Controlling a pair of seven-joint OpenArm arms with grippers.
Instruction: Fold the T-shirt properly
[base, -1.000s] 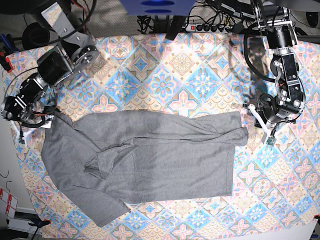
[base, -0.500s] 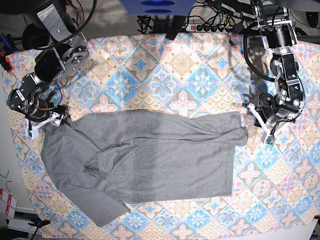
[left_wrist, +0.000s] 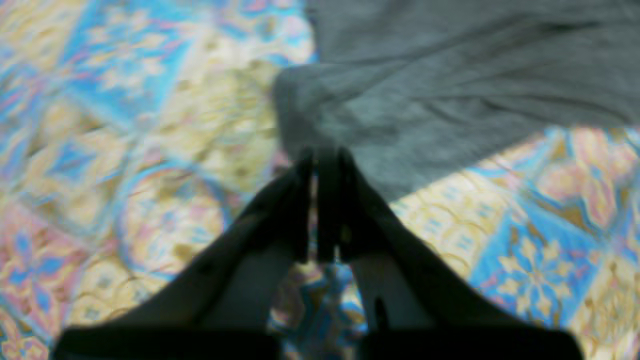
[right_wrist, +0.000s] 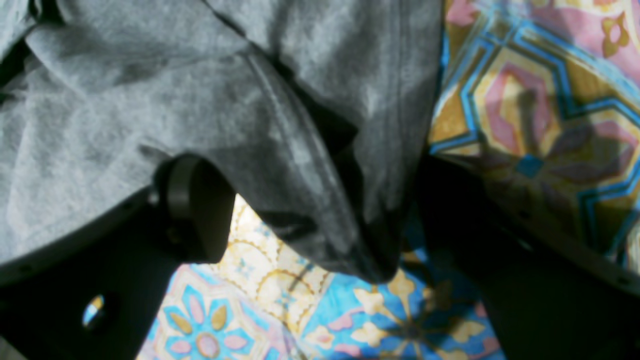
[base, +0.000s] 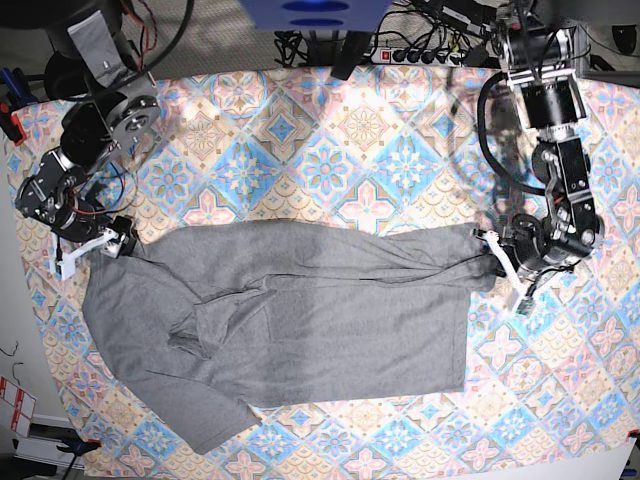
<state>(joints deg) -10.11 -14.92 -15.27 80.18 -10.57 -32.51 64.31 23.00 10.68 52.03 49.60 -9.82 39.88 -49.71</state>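
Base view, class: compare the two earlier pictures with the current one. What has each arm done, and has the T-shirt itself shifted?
The left gripper, jaws shut, has swung in from the tablecloth to the T-shirt's bunched corner. The right gripper, jaws wide, came in to the opposite corner half a second ago and has hardly moved since; fabric hangs between its fingers, not clamped. The T-shirt lies where it was, same folds and outline.

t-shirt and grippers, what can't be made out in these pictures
- Left wrist view: blurred; whether the shut left gripper pinches the T-shirt hem or only touches it.
- Right wrist view: T-shirt cloth drapes between the open right gripper's fingers, hiding any contact.
- Base view: folds hide the sleeves and collar underneath.
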